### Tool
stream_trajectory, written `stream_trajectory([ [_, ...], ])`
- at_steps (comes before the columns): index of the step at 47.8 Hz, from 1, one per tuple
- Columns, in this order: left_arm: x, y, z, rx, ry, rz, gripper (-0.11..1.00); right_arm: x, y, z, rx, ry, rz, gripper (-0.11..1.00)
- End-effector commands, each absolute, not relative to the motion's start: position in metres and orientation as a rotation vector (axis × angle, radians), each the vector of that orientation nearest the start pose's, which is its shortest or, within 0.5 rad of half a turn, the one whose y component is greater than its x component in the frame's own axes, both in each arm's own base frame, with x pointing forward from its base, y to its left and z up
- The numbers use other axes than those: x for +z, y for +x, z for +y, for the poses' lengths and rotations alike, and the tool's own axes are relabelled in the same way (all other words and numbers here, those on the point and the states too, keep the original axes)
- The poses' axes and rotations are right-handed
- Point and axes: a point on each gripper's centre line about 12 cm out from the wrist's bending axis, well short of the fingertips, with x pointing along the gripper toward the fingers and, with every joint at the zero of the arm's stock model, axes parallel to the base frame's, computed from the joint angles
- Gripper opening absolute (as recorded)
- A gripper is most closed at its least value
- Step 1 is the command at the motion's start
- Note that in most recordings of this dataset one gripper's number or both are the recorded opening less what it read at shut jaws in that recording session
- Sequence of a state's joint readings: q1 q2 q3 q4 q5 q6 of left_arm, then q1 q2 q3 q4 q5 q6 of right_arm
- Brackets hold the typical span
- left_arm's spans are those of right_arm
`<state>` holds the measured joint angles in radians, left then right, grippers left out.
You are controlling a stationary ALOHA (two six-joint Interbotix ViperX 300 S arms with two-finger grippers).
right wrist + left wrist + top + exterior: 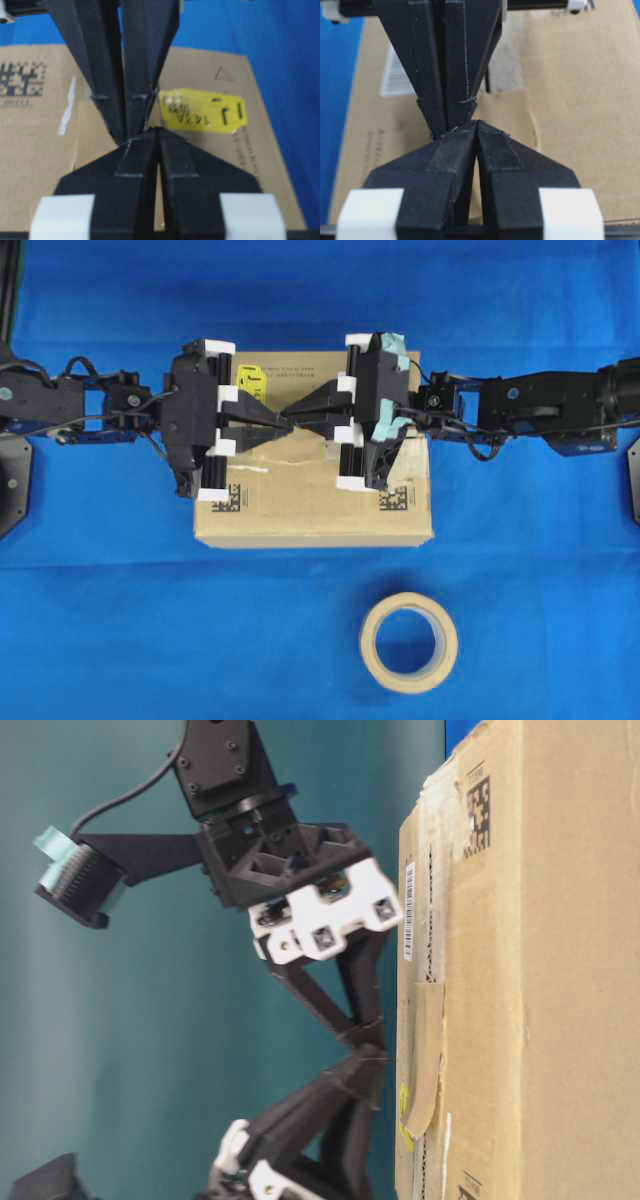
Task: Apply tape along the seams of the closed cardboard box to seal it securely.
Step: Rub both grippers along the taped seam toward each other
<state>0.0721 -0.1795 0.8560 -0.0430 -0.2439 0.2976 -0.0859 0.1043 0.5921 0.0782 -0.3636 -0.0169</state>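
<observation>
The cardboard box (310, 510) lies on the blue cloth, its yellow sticker (200, 116) facing up. A short tan strip of tape (512, 117) lies over the seam (487, 82), which is edged with pale torn tape. From table level the tape (425, 1050) curls off the box at one end. My left gripper (287, 421) and right gripper (301, 423) are both shut and meet tip to tip just above the box top beside the strip. Nothing sits between either pair of fingers. In the wrist views the left gripper (476, 125) and right gripper (157, 131) point at each other.
A tape roll (409, 642) lies flat on the cloth in front of the box. A white barcode label (395, 80) and black square codes (394, 499) mark the box top. Blue cloth surrounds the box on all sides.
</observation>
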Motion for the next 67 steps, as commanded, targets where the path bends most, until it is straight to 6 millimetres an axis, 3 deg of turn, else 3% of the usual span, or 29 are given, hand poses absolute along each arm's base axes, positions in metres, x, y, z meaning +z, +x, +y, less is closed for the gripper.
stream_trajectory([
  [1, 0.194, 0.346, 0.027, 0.035, 0.216, 0.43, 0.0, 0.2, 0.435, -0.039, -0.12, 0.069, 0.294, 0.0],
  [21, 0.166, 0.325, 0.035, 0.083, 0.111, 0.475, 0.0, 0.173, 0.433, -0.035, -0.119, 0.09, 0.365, 0.0],
  [42, 0.152, 0.313, 0.031, 0.078, 0.084, 0.519, 0.0, 0.152, 0.398, -0.027, -0.13, 0.134, 0.481, 0.0],
  [50, 0.145, 0.299, 0.03, 0.085, 0.049, 0.544, 0.0, 0.147, 0.382, -0.025, -0.143, 0.162, 0.502, 0.0],
  [59, 0.153, 0.293, 0.026, 0.08, 0.046, 0.511, 0.0, 0.16, 0.371, -0.025, -0.148, 0.168, 0.452, 0.0],
  [67, 0.192, 0.312, 0.016, 0.037, 0.102, 0.385, 0.0, 0.198, 0.372, -0.025, -0.131, 0.132, 0.337, 0.0],
])
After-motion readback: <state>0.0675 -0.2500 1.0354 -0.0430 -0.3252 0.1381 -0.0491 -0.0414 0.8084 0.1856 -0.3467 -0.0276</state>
